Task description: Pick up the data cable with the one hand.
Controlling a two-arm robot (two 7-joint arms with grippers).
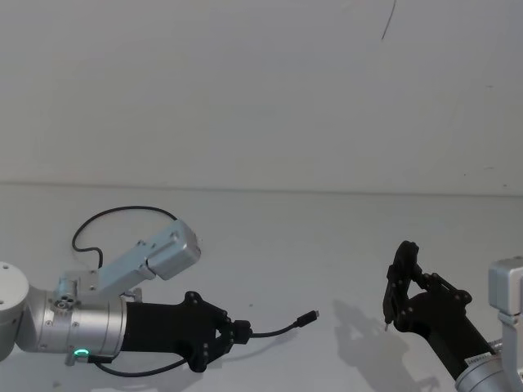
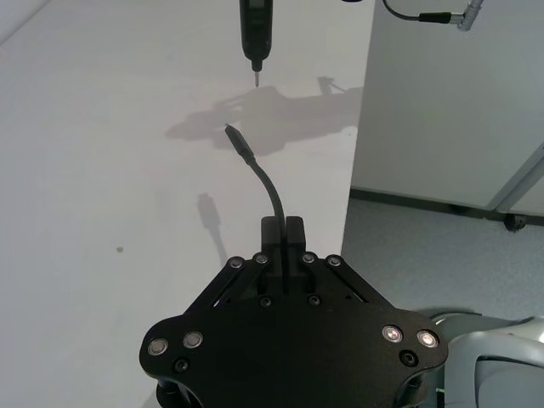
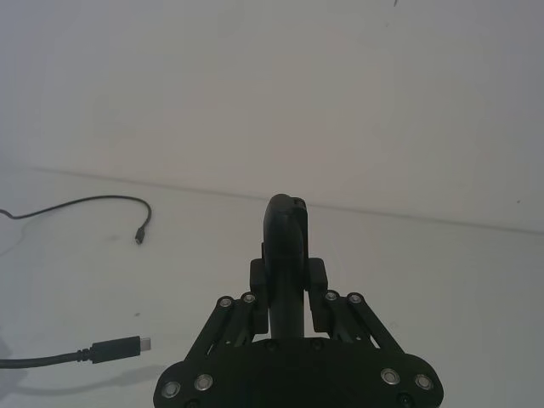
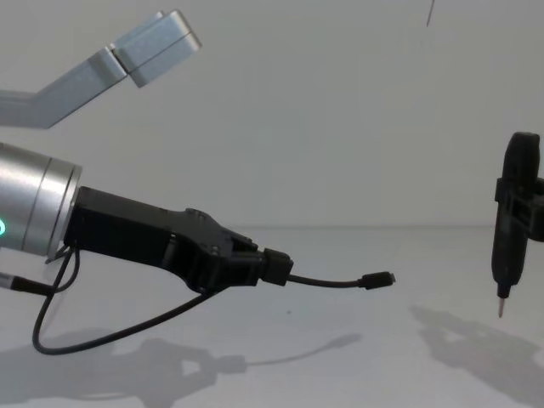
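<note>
The data cable (image 1: 278, 331) is a thin black cord, and my left gripper (image 1: 241, 332), black with a silver wrist and green ring light, is shut on it just behind one plug. That plug end sticks out forward from the fingers (image 4: 274, 267) and hangs in the air above the table, as the chest view shows from the side. In the left wrist view the data cable (image 2: 265, 185) curves up out of the shut left gripper (image 2: 285, 228). The rest of the cord loops back behind the arm, with its far plug lying on the table (image 3: 139, 235).
My right gripper (image 1: 402, 300) hovers at the right, shut on a thick black pen-shaped tool (image 4: 507, 242) whose metal tip points down at the white table (image 1: 327, 245). A pale wall (image 1: 261, 90) stands behind the table.
</note>
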